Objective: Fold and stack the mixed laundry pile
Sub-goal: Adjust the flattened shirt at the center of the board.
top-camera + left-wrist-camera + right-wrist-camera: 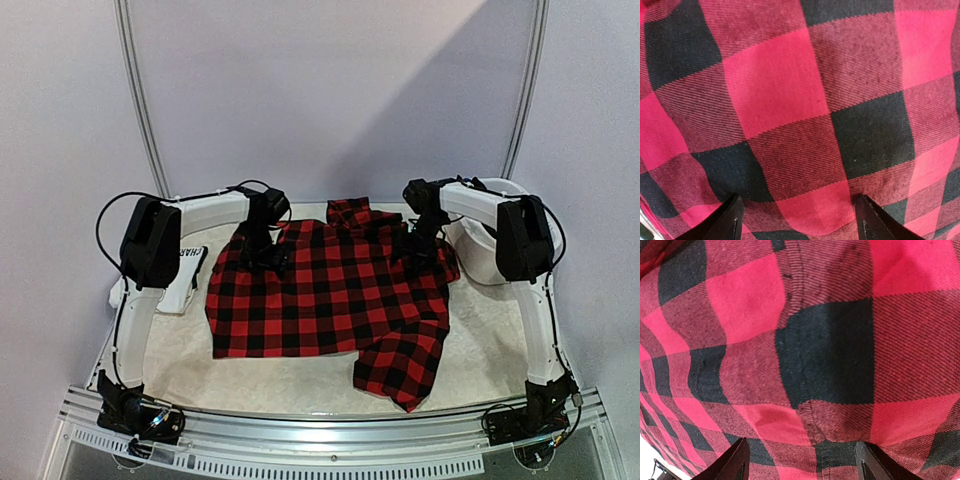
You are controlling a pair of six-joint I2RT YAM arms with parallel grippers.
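Overhead, we see the plaid garment flat on the desk, long axis left-right; left claw and right claw, both parted, hang over its far corners, equally near.

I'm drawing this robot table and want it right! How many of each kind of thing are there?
Robot arms: 2 (left arm, right arm)
Red-black plaid garment: 1
White piece with black lettering: 1
White tub: 1
Total: 5
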